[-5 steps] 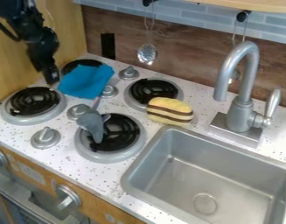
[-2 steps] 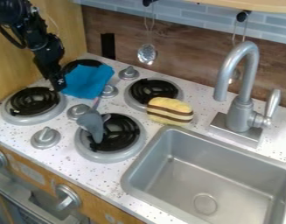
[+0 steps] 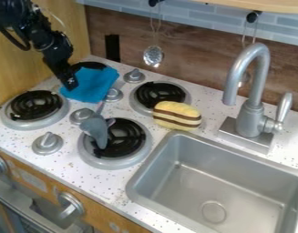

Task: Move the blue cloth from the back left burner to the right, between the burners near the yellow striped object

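Blue cloth (image 3: pixel 95 85) at the claw (image 3: pixel 70 85), spread or closed unclear, silver knob (image 3: pixel 114 94) and grey spoon (image 3: pixel 96 129) nearby.

The speckled counter (image 3: pixel 108 179) bears blue cloth (image 3: pixel 95 87); grey utensil (image 3: pixel 97 130); yellow toy (image 3: pixel 177 115) (brown-striped).

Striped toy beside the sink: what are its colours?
The toy is yellow with dark brown stripes, camera view.

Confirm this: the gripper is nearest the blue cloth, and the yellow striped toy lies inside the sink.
Wrong place: the camera view shows the yellow striped toy just outside the sink. The gripper is nearest the blue cloth.
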### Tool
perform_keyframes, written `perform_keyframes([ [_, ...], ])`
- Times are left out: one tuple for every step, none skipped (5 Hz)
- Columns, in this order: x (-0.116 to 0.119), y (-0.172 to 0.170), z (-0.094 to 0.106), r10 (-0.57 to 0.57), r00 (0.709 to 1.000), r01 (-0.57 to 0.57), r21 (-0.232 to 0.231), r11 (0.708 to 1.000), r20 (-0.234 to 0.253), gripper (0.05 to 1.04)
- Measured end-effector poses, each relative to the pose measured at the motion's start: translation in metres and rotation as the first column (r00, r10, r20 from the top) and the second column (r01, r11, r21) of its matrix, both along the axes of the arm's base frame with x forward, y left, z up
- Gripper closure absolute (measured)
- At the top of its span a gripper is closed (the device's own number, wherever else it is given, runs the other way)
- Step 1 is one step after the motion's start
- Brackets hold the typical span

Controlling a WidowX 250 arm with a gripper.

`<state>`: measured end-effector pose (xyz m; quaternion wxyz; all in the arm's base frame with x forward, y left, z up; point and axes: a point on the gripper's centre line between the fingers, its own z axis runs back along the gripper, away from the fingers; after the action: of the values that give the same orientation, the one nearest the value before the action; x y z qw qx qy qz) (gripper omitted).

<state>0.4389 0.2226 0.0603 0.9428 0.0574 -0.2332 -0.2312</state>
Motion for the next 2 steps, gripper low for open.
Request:
perform_keyframes([
  [0.014, -0.013, -0.015, -0.035, 0.999, 0.035, -0.025, 0.999, 0.000, 0.083],
  [0.025, -0.017, -0.022, -0.049, 0.999, 0.049, -0.029, 0.998, 0.013, 0.083],
])
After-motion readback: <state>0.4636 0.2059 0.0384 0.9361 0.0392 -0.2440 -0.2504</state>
